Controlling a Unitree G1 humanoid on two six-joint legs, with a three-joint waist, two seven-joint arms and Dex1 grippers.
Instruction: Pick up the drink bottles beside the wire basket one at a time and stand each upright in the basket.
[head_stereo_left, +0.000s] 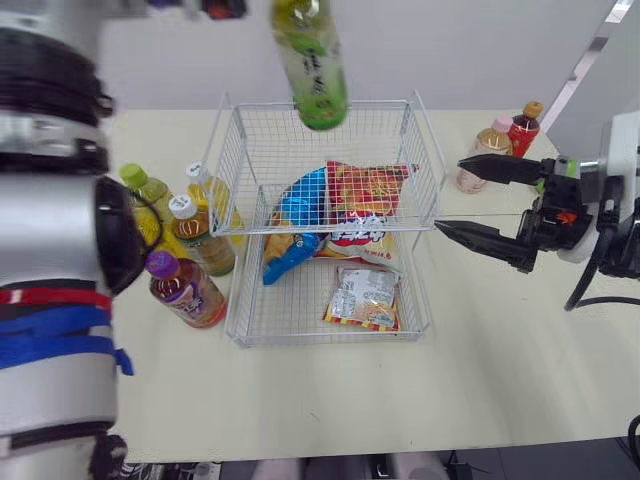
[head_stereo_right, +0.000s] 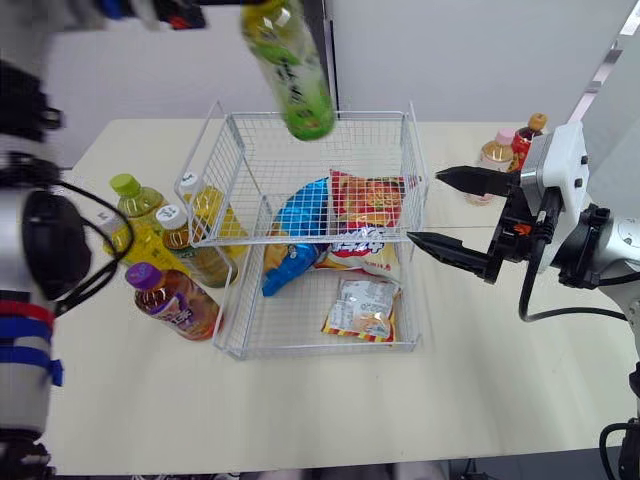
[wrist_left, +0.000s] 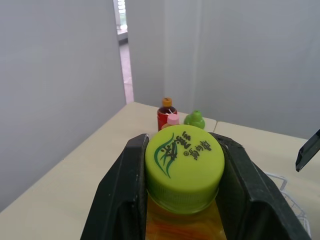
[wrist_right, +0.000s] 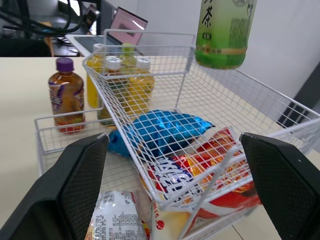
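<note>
A green tea bottle (head_stereo_left: 312, 65) with a lime cap (wrist_left: 184, 160) hangs cap-up above the back of the white two-tier wire basket (head_stereo_left: 330, 338). My left gripper (wrist_left: 184, 150) is shut on its neck, one black finger (wrist_left: 125, 195) on each side. Several bottles stand left of the basket: a green-capped one (head_stereo_left: 150, 195), a white-capped one (head_stereo_left: 200, 240) and a purple-capped one (head_stereo_left: 185, 288). A pink-capped bottle (head_stereo_left: 485, 150) and a red one (head_stereo_left: 522, 125) stand to its right. My right gripper (head_stereo_left: 450, 195) is open at the basket's right side, holding nothing.
Snack bags lie in the basket: a blue one (head_stereo_left: 300, 205), a red one (head_stereo_left: 365, 190) and a small packet (head_stereo_left: 362, 297) on the lower floor. The cream table (head_stereo_left: 500, 370) has free room in front and at the right. A wall stands behind.
</note>
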